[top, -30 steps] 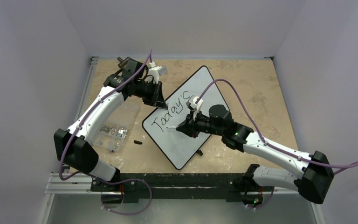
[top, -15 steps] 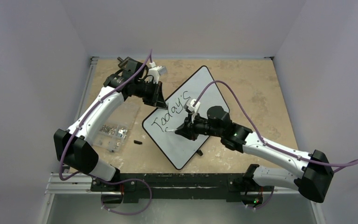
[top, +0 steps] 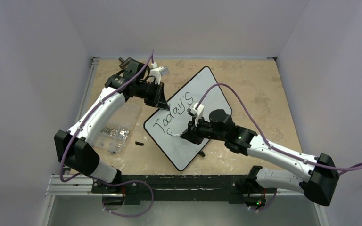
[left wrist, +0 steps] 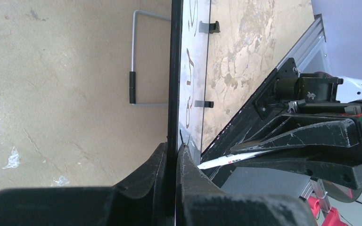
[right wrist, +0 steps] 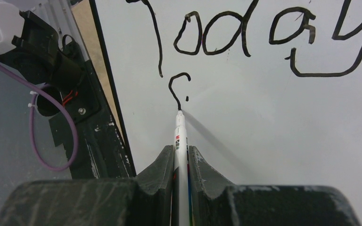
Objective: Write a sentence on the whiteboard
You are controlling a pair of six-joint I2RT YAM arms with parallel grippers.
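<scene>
The right hand (right wrist: 181, 151) pinches a white marker (right wrist: 180, 134) btwn its 2 black fingers (right wrist: 158, 165). The barrel runs straight out from the grip w/ the tip down on the whiteboard (right wrist: 273, 122). The tip sits at the lower end of a small hooked stroke (right wrist: 178, 84), w/ 1 dot just beside it. Above that stroke runs the sentence (right wrist: 245, 33) in thin black lettering. The wrist view shows "Today"; the top view shows the sentence (top: 173, 112) as "Today's", slanting up to the R. From above, the right hand (top: 185, 135) is over the board's near-L part, just below that 1st line.

The left hand (left wrist: 172, 149) is pressed together on the whiteboard's thin black rim (left wrist: 174, 70), 1 finger on each side. From above, the left hand (top: 159, 101) holds the board's far-L edge, near the middle of the lettering. In the left wrist view a wire loop (left wrist: 133, 56) w/ a black sleeve shows just beside the rim.

The whiteboard (top: 202, 84) sits turned diagonally on the tabletop (top: 259, 80), 1 corner pointing to the far edge. A clear box of screws (top: 115, 131) lies L of it, apart from the board. 1 small black piece (top: 138, 143) lies btwn box and board.
</scene>
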